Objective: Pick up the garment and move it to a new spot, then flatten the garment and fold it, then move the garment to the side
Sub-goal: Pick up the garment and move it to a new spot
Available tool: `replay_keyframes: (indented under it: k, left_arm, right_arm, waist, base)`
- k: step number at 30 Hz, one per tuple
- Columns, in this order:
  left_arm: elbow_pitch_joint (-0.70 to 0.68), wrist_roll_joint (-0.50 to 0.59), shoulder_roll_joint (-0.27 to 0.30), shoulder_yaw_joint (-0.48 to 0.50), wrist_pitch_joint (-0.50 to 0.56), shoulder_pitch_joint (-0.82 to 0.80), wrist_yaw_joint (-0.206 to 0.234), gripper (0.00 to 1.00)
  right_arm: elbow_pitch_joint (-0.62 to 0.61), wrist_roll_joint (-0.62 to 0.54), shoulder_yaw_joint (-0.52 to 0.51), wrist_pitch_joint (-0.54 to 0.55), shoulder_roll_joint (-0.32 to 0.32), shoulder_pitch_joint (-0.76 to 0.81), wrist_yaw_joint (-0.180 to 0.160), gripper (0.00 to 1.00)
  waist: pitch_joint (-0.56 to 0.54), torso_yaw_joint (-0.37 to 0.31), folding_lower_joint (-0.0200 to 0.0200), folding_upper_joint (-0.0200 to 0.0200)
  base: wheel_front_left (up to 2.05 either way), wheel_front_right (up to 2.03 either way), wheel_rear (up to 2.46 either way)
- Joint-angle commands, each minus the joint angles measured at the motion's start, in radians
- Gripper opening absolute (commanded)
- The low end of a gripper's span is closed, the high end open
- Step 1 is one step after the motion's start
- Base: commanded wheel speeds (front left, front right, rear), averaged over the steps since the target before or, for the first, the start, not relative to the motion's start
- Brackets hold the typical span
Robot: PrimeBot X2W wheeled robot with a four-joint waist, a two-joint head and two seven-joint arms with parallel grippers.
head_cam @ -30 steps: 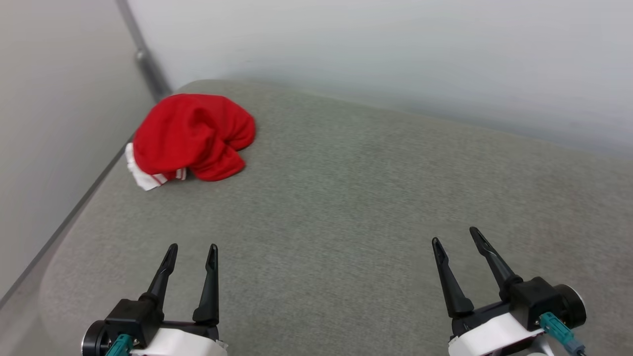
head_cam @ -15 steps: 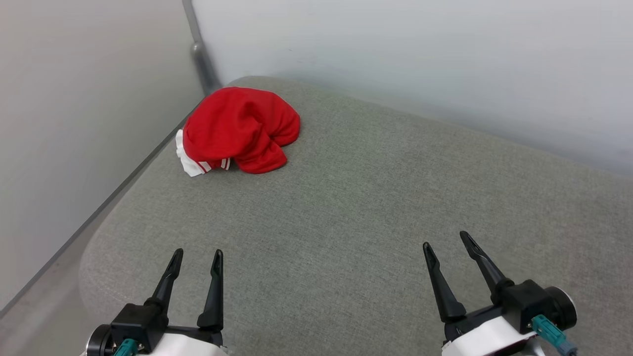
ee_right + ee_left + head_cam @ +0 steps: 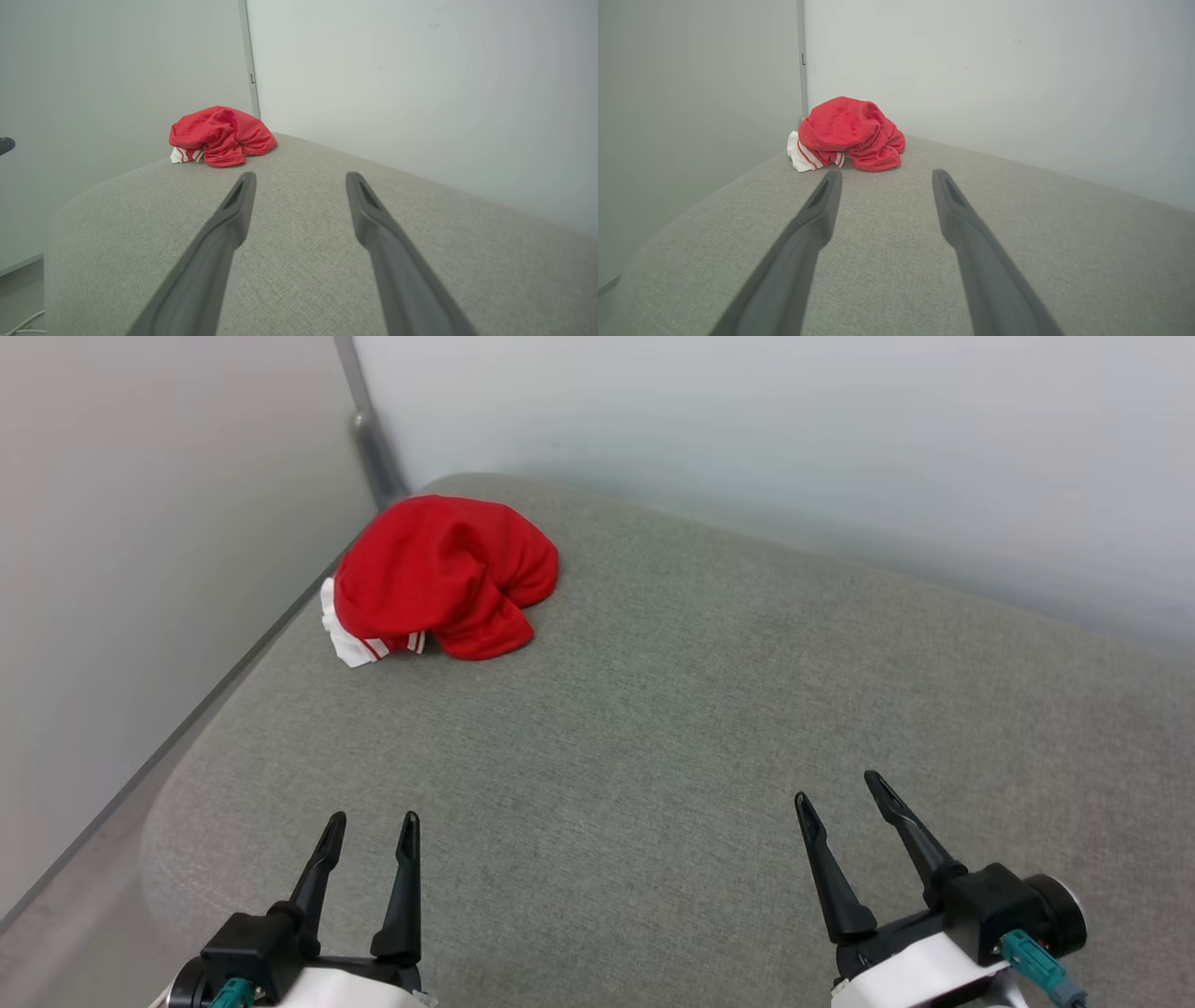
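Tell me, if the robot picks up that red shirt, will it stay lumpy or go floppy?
Probably floppy: the red shirt lies crumpled in soft folds, so it should droop and unfold when lifted. It looks thin, so likely light. Pushed, it would probably bunch and drag on the grey fabric surface rather than slide or roll.

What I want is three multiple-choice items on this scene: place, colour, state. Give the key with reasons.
1. Where on the grey cushion does the garment lie? A far left corner; B centre; C near edge.
2. What colour is its protruding sleeve? A blue; B white, red-striped; C black.
3. How do the left gripper and right gripper stand? A open, empty; B shut on cloth; C one shut.
Key: A, it sits at the cushion's far left end; B, white cloth, red stripes; A, fingers spread, nothing between.
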Motion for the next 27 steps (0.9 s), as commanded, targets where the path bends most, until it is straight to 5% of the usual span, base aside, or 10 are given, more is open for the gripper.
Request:
replay_keyframes:
  k: [1, 10, 15, 19, 27]
  left_arm:
    - [0.003, -0.012, -0.001, 0.000, -0.003, -0.009, 0.000, 1.00]
    - [0.030, -0.062, 0.003, 0.020, -0.003, -0.120, -0.001, 1.00]
    - [0.138, -0.137, 0.068, 0.041, -0.003, -0.274, -0.001, 1.00]
    - [0.264, -0.204, 0.190, 0.015, 0.059, -0.441, -0.001, 1.00]
    - [0.392, -0.401, 0.475, -0.128, 0.421, -0.743, 0.000, 1.00]
  right_arm:
    - [-0.005, -0.009, 0.001, -0.002, 0.001, -0.007, 0.000, 1.00]
    - [-0.042, -0.034, 0.009, -0.002, -0.033, -0.055, 0.000, 1.00]
    - [-0.074, -0.045, 0.012, -0.002, -0.063, -0.088, 0.000, 1.00]
    - [-0.102, -0.052, 0.020, -0.002, -0.079, -0.111, 0.000, 1.00]
    - [-0.151, -0.061, 0.034, -0.002, -0.093, -0.150, 0.000, 1.00]
  waist:
    - [0.013, -0.009, 0.0000, -0.0001]
    - [0.143, -0.085, 0.0000, -0.0001]
    - [0.237, -0.138, 0.0000, -0.0001]
    - [0.300, -0.181, 0.0000, -0.0001]
    - [0.417, -0.256, 0.0000, -0.0001]
  base:
    - [0.00, 0.00, 0.00]
    - [0.00, 0.00, 0.00]
    - [0.00, 0.00, 0.00]
    - [0.00, 0.00, 0.00]
    - [0.00, 0.00, 0.00]
